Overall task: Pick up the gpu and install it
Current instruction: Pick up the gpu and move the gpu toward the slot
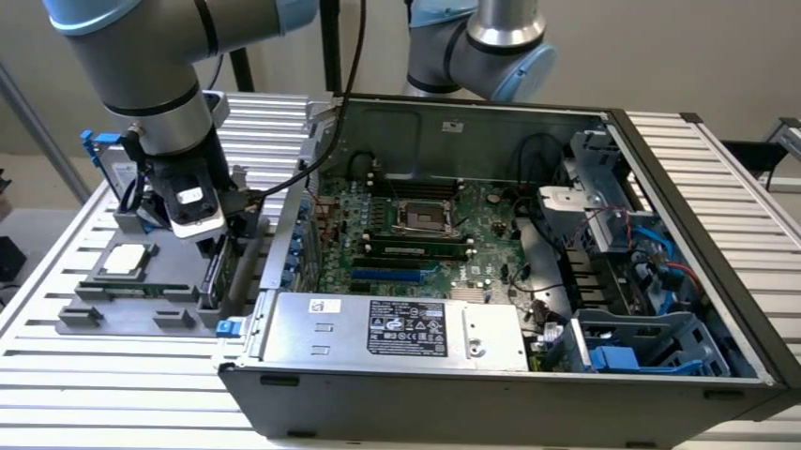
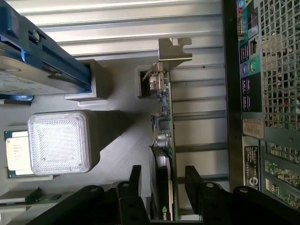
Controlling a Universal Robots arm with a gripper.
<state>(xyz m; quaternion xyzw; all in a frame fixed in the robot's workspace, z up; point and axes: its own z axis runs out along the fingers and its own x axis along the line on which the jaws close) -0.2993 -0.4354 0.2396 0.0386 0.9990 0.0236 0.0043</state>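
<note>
The gpu [image 2: 165, 117] stands on edge in a grey holder tray [image 1: 126, 309] at the exterior view's left, beside the open computer case. Its silver end bracket [image 2: 174, 49] points away from the wrist camera, and its green board edge runs toward the fingers. My gripper [image 2: 164, 176] is open right over the card's near end. One black finger [image 2: 135, 180] stands on each side of the card, with a gap between pads and card. In the exterior view the gripper [image 1: 210, 242] hangs low over the dark card [image 1: 213, 279].
The open case [image 1: 501, 375] holds the motherboard [image 1: 414, 225] with a blue slot [image 1: 394, 275], a power supply [image 1: 400, 328] and drive cages. On the tray lie a processor [image 1: 126, 260] and a silver hard drive with blue rails [image 2: 37, 61]. A second arm [image 1: 489, 47] stands behind the case.
</note>
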